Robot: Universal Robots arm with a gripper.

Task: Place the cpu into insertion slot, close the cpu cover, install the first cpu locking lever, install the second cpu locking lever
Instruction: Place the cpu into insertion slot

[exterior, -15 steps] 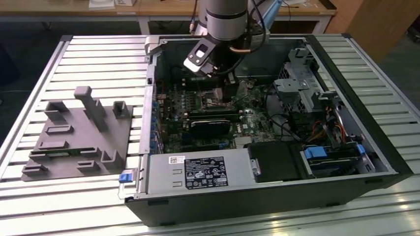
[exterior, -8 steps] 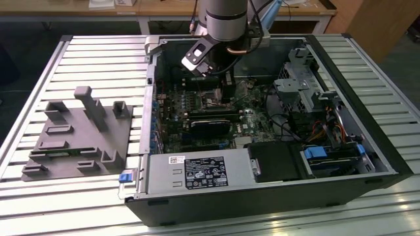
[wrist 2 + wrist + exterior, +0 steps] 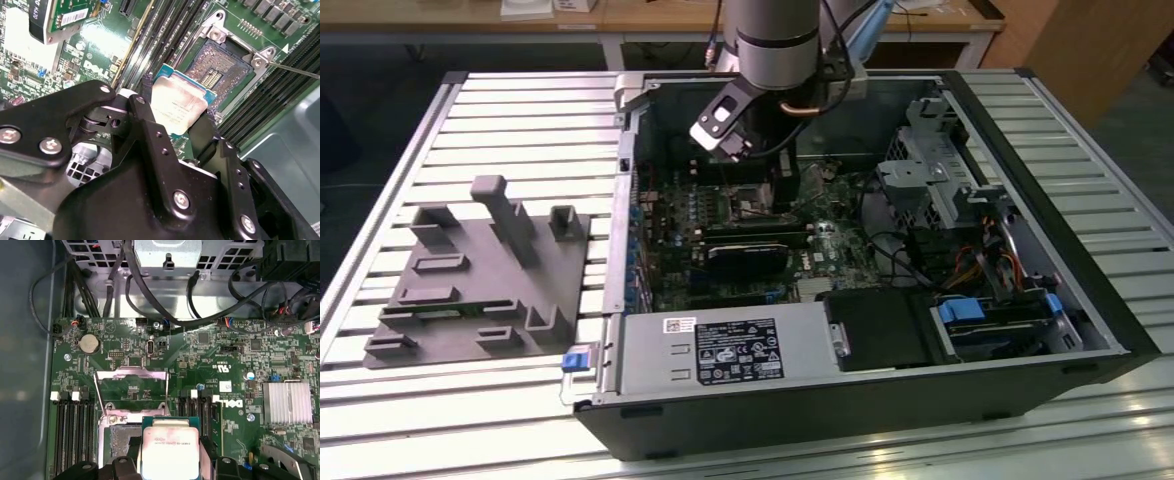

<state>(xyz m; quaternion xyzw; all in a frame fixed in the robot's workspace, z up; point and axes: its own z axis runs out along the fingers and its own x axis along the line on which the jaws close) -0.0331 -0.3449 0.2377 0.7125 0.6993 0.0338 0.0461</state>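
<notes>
Exterior view, case: open black PC case [image 3: 854, 400] sits mid-frame on a slatted metal table [image 3: 520, 120].
Case, near end: grey power supply [image 3: 700, 350] at lower centre; drive bay with blue tabs [image 3: 987, 315] at lower right.
Case, middle: green motherboard [image 3: 720, 235] on the case floor, with a cable bundle [image 3: 907, 250] right of it in frame.
Beside case: grey moulded fixture tray [image 3: 480, 280] at frame left, on the table and apart from the case.
Gripper: gripper [image 3: 777, 185] is down inside the case over the board. In both wrist views the gripper [image 3: 175, 117] [image 3: 170, 465] is clamped on the cpu, with black fingers [image 3: 145, 115] on two opposite edges.
CPU: cpu [image 3: 177, 105] [image 3: 167, 450] is held between the fingers with its pale metal top towards the cameras. It is off the board and not seated. It sits just beside the insertion slot and overlaps one edge of it.
Slot: insertion slot [image 3: 217, 67] [image 3: 119, 437] has its pin field exposed inside a silvery rim, between the black memory slots [image 3: 150, 45].
Cover: cpu cover [image 3: 131, 372] is swung up open at the slot's far side; the board shows through its window.
Lever: thin lever rod [image 3: 295, 70] sticks out from a slot corner, unlatched.
Arm: arm [image 3: 774, 40] comes in from top centre of the exterior view, near vertical, with the wrist pointing down into the case.
Background: wooden desk [image 3: 654, 15] runs along the top edge.
</notes>
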